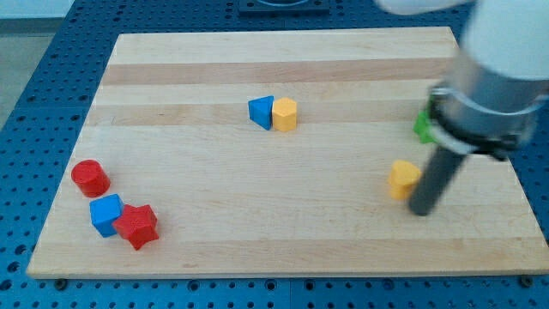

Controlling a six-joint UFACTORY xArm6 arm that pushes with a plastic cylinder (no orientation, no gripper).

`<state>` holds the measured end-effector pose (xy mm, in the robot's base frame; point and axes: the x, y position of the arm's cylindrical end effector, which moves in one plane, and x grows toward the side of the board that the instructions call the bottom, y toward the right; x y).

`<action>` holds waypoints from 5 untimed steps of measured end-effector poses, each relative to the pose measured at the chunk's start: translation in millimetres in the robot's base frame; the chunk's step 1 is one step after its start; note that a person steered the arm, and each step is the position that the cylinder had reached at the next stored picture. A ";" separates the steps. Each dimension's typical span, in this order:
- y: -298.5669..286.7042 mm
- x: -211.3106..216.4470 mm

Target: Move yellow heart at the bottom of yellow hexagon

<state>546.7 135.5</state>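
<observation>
Because the yellow heart (pixel 402 178) must slide left to sit below the yellow hexagon (pixel 285 113), the tip (pixel 422 209) is moving fast just right of and in front of it; no pincer shows, so its state cannot be told.

counter (pixel 257 215): pale wood, smooth, matt, banded grain | blocks, e.g. yellow hexagon (pixel 285 113): plastic-looking, matt | rod: dark, matt | surround (pixel 34 77): blue perforated metal-looking sheet
</observation>
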 end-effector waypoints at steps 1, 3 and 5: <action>-81.6 -33.4; -104.6 -14.7; -34.0 7.0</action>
<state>553.7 101.5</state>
